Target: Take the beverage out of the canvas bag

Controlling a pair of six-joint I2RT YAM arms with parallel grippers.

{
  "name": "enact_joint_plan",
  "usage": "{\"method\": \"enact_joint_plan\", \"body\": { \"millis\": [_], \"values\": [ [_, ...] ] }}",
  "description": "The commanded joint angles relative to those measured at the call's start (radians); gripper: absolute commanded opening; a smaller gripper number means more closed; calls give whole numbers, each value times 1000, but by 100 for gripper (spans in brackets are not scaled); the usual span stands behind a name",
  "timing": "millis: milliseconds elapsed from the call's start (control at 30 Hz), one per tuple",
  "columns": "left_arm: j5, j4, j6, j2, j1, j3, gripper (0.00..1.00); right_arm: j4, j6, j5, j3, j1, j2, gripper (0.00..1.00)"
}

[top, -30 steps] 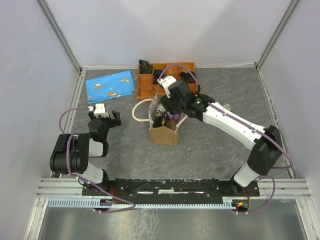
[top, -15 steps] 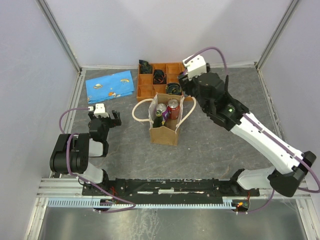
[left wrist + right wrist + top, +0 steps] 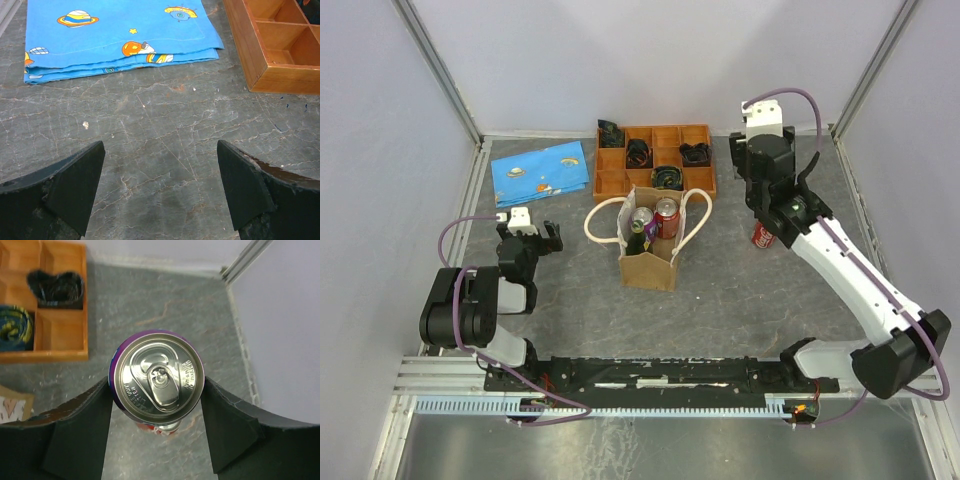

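The canvas bag (image 3: 650,250) stands upright mid-table with cream rope handles. A silver-topped can (image 3: 641,216), a red can (image 3: 666,212) and a dark bottle show inside it. My right gripper (image 3: 762,152) is far right of the bag. In the right wrist view it (image 3: 156,390) is shut on a purple beverage can (image 3: 156,375), seen from above. A red can (image 3: 159,427) stands on the table just under the purple one and also shows in the top view (image 3: 761,236). My left gripper (image 3: 160,170) is open and empty over bare table, left of the bag (image 3: 528,235).
An orange-brown compartment tray (image 3: 655,158) with dark rolled items sits behind the bag and shows in both wrist views (image 3: 280,45) (image 3: 45,320). A folded blue cloth (image 3: 540,172) lies at the back left (image 3: 120,35). Frame posts and walls bound the table.
My right gripper has risen out of the bag with the purple can and swung to the right, now over the red can. The left arm has not moved.
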Motion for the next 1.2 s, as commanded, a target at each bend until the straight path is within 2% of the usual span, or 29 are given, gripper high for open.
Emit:
{"method": "enact_joint_plan", "body": {
  "millis": [0,300,733,1033,1167],
  "values": [
    [-9,37,36,-4,-4,5,99,60,83,-79,-32,-2,13,0],
    [-9,38,36,-4,-4,5,99,65,154,-159,-109,-27,110,0],
    [-10,37,36,-5,-4,5,99,204,234,-300,-294,-54,161,0],
    [-9,38,36,-5,-4,5,99,251,246,-302,-340,-55,189,0],
    [-10,38,36,-4,-4,5,99,273,248,-289,-365,-55,191,6]
  ]
}}
